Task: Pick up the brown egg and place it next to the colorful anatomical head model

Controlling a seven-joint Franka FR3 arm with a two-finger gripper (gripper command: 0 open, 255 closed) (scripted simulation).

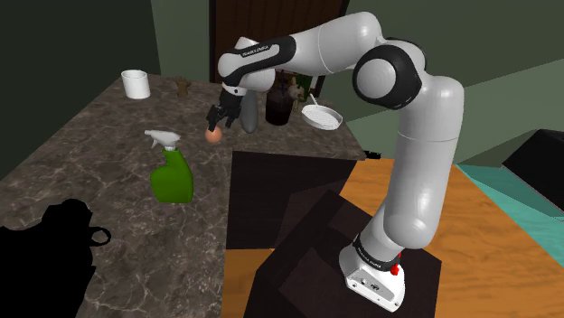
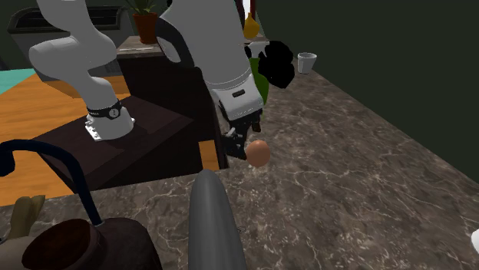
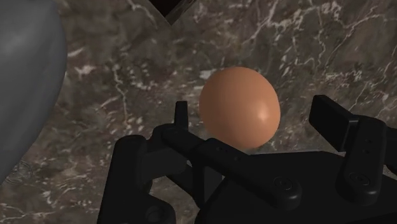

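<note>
We have the black claw spread around the smooth brown egg.
The egg sits in the claw's gap on the dark marble counter, unpinched; closing, lifting and placing are all left.

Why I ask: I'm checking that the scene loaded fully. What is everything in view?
brown egg: one, orange-brown, between the fingers, neither touching it
tall rounded grey object: one, grey, beside the gripper
green spray bottle with white trigger: one, at the shoulder view's left of the egg
white cup: one, white, far counter corner
white handled pan: one, white, behind the arm
dark brown jar-like object: one, beside the pan
black bag shape: one, shoulder view's lower left
dark marbled countertop: one, under all these
dark box stand: one, under the arm
white arm: one
black gripper: one, open, over the egg
</note>
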